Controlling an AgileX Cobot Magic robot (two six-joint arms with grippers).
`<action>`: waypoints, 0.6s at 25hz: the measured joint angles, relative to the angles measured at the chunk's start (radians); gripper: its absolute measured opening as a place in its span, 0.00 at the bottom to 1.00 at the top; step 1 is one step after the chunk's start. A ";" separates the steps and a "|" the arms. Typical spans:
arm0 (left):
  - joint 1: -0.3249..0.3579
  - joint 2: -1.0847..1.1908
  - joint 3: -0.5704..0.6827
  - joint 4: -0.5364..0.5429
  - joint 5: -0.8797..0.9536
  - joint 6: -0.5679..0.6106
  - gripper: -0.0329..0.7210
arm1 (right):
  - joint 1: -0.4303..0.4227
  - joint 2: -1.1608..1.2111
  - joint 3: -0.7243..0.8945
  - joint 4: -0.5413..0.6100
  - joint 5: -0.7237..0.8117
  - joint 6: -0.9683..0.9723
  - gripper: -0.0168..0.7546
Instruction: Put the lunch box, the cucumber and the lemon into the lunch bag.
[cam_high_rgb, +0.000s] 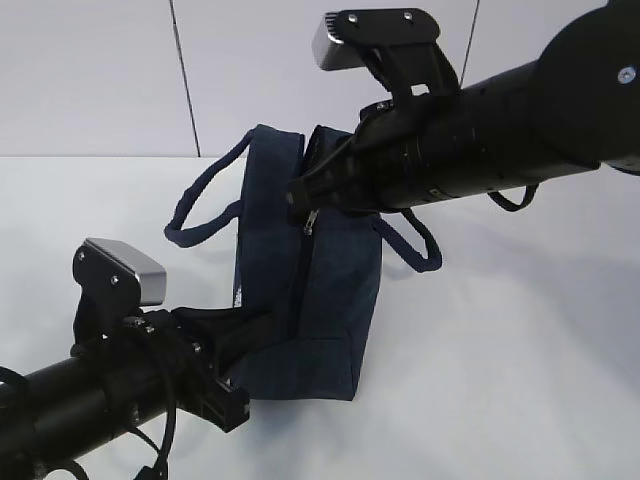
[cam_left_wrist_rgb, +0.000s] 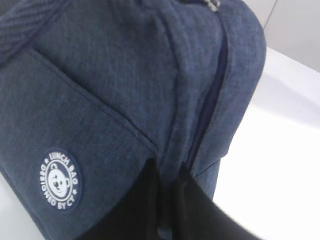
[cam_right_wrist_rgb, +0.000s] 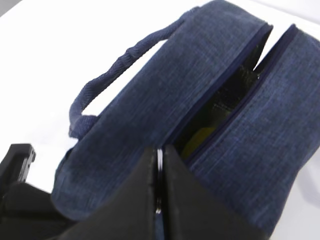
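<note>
1. Exterior view: the lunch bag stands upright on the white counter, its zipper line running down the side facing the camera, with one loop handle hanging to the left and another handle to the right. The left gripper reaches in from the lower left and presses against the bag's lower left edge. The right gripper comes from the upper right and meets the bag at the top of the zipper, where a metal pull hangs.

2. Left wrist view: the navy fabric fills the frame, with a round white "LUNCH BAG" badge at lower left. The dark fingers stand narrow, pinching a fold of the bag's fabric beside the zipper seam.

3. Right wrist view: the zipper is partly undone, leaving a slit. Inside it something yellow, apparently the lemon, shows against the dark lining. The fingers are closed together on the metal ring pull at the zipper's near end.
</note>
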 joint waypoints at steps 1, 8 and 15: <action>0.001 0.000 0.000 0.002 0.000 0.000 0.06 | 0.000 0.004 0.000 0.000 -0.005 0.000 0.00; 0.002 0.000 0.000 0.033 -0.002 0.000 0.06 | 0.000 0.036 0.000 0.004 -0.047 -0.017 0.00; 0.002 0.000 -0.005 0.041 -0.006 0.000 0.06 | 0.000 0.042 0.000 0.005 -0.093 -0.040 0.00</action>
